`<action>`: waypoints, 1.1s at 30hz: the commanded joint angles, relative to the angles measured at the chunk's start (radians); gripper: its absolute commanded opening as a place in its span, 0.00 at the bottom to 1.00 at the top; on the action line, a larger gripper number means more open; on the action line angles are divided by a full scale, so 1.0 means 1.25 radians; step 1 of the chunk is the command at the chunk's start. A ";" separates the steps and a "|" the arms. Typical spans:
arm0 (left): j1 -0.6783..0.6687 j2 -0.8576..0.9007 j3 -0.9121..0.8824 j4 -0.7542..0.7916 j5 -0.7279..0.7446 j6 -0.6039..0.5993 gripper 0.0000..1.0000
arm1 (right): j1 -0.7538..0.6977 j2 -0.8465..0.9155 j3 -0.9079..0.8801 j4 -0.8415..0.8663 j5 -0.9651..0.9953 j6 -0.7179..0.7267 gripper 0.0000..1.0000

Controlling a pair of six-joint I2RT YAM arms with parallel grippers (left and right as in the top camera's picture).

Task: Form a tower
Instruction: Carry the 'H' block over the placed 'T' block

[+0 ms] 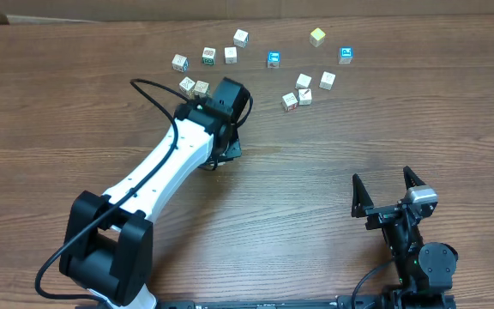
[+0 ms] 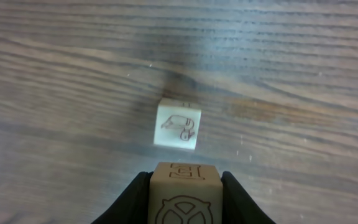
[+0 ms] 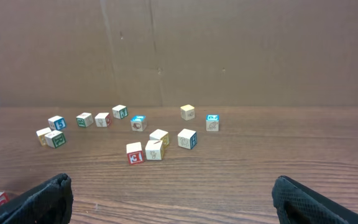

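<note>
The step in hand looks like a placement. The left fingers (image 2: 130, 198) are clamped on a held cube (image 2: 183, 194), pale with a wheel-like mark, and it hangs above and just short of the tower (image 2: 178, 124). From above, the tower shows only one pale top face with a printed drawing, so I cannot tell how many cubes high it is. It stands about mid-surface (image 1: 333, 163), well apart from the scatter near the far edge, and the left wrist hides it in the overhead view.

The next move probably calls for easing the held cube forward until it sits squarely over that top face. The faces would then need lining up before lowering and letting go gently.

The right fingers (image 1: 359, 194) stand wide apart and empty near the near right corner.

Count:
- Thirteen loose cubes (image 1: 231, 55) lie toward the far edge.
- Ten of them are pale.
- Two are blue-faced cubes (image 1: 274, 59).
- One is a yellow cube (image 1: 317, 36).
- One more is held.
</note>
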 commanded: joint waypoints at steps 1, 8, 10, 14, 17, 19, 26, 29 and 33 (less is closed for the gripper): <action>0.000 0.004 -0.048 0.060 -0.011 -0.013 0.25 | 0.005 -0.006 -0.008 0.003 0.001 -0.003 1.00; 0.001 0.004 -0.060 0.114 -0.018 0.049 0.26 | 0.005 -0.006 -0.008 0.003 0.001 -0.003 1.00; 0.001 0.005 -0.061 0.115 -0.018 0.072 0.24 | 0.005 -0.006 -0.008 0.003 0.001 -0.003 1.00; 0.001 0.005 -0.061 0.114 -0.036 0.114 0.21 | 0.005 -0.006 -0.008 0.003 0.001 -0.003 1.00; 0.001 0.005 -0.061 0.114 -0.047 0.115 0.22 | 0.005 -0.006 -0.008 0.003 0.001 -0.003 1.00; 0.001 0.005 -0.061 0.115 -0.047 0.115 0.22 | 0.005 -0.006 -0.008 0.003 0.001 -0.003 1.00; 0.001 0.010 -0.061 0.116 -0.048 0.115 0.24 | 0.005 -0.006 -0.008 0.003 0.001 -0.003 1.00; 0.001 0.017 -0.061 0.116 -0.048 0.115 0.25 | 0.004 -0.006 -0.008 0.003 0.001 -0.003 1.00; 0.001 0.032 -0.061 0.119 -0.051 0.115 0.25 | 0.005 -0.006 -0.008 0.003 0.001 -0.003 1.00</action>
